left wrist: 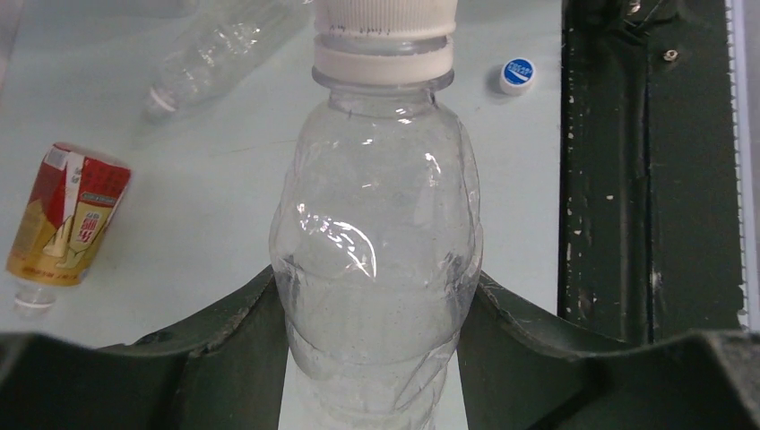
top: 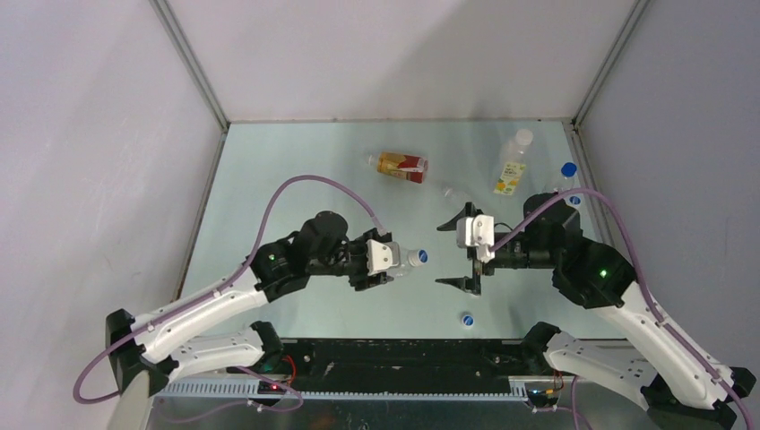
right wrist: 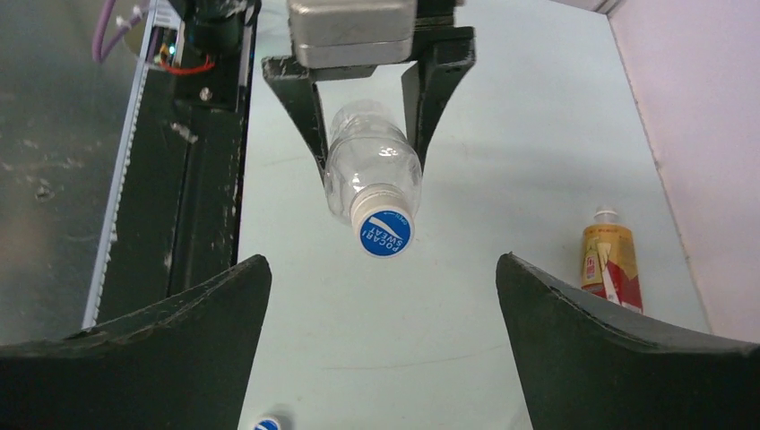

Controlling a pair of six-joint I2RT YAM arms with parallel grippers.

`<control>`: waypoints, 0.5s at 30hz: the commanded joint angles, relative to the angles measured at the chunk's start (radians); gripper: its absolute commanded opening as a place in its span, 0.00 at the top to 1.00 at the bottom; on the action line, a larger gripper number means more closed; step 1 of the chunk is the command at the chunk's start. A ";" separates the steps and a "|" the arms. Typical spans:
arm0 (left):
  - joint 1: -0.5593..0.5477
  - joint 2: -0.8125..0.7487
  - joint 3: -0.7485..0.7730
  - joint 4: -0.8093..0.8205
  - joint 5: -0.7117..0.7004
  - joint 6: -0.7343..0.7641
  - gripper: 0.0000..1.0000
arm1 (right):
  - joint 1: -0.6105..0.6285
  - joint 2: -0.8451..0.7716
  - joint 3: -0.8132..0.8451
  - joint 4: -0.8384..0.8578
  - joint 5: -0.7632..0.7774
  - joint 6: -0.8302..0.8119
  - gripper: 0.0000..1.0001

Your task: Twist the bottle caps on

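My left gripper point(left wrist: 375, 285) is shut on the body of a clear bottle point(left wrist: 376, 233), held lying sideways above the table, neck towards the right arm. A blue-topped cap point(right wrist: 386, 231) sits on its neck. My right gripper point(right wrist: 384, 300) faces that cap from a short way off, open wide with nothing between its fingers point(top: 455, 253). A loose blue cap point(top: 467, 318) lies on the table near the front edge. The amber bottle point(top: 401, 166) with a red-orange label lies on its side at the back, its neck bare. Another clear bottle point(left wrist: 215, 49) lies beside it.
A yellow-labelled clear bottle point(top: 513, 166) stands at the back right, with a blue-capped bottle point(top: 568, 172) further right beside the wall. The black base rail point(top: 403, 354) runs along the near edge. Grey walls close in the table on three sides.
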 commanded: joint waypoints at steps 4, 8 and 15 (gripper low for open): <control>0.005 0.025 0.071 -0.028 0.080 0.003 1.00 | 0.038 0.043 0.003 -0.047 -0.040 -0.166 0.19; 0.005 0.031 0.077 -0.031 0.093 0.011 1.00 | 0.058 0.072 0.003 -0.033 -0.046 -0.166 0.33; 0.005 0.034 0.086 -0.031 0.103 0.021 1.00 | 0.073 0.101 0.004 -0.022 -0.026 -0.175 0.45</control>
